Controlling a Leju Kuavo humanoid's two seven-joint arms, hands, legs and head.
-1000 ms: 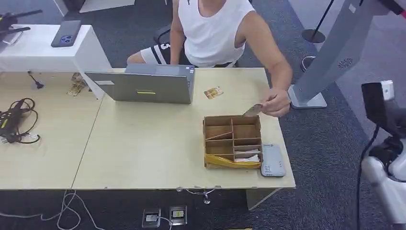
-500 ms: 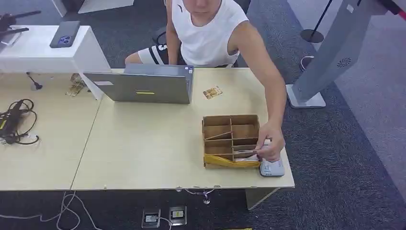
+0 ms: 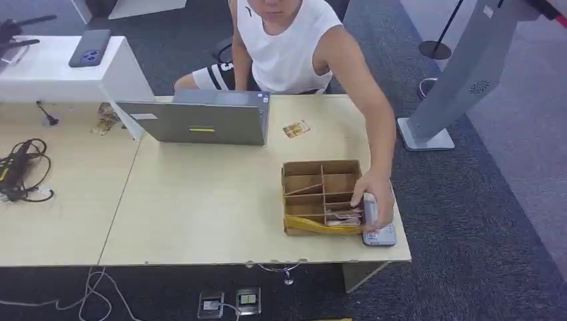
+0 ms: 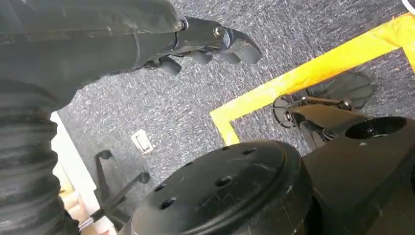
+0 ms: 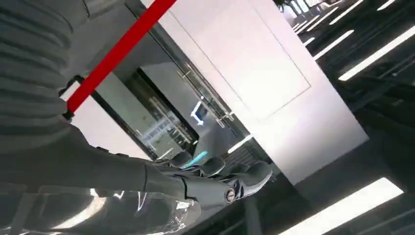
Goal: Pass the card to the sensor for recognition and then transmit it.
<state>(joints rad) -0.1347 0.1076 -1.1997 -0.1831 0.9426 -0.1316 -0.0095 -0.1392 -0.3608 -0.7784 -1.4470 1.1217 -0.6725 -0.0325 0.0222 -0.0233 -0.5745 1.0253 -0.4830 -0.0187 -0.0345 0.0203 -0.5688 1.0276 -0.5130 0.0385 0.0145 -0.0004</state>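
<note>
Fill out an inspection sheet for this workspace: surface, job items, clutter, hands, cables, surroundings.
Surface: pale wooden table, bare across its middle.
Job's things: brown divided box near the table's right front corner, cards in its front compartments; grey card reader at its right side; a person's hand rests over the box's right edge and the reader; loose card lies beyond the box.
Clutter: grey laptop; phone on the white stand.
Hands: left hand hangs over the carpet, holding nothing; right hand raised, holding nothing.
Cables: black bundle at the table's left; white cables on the floor.
Surroundings: grey kiosk stand, dark carpet, yellow floor tape.
</note>
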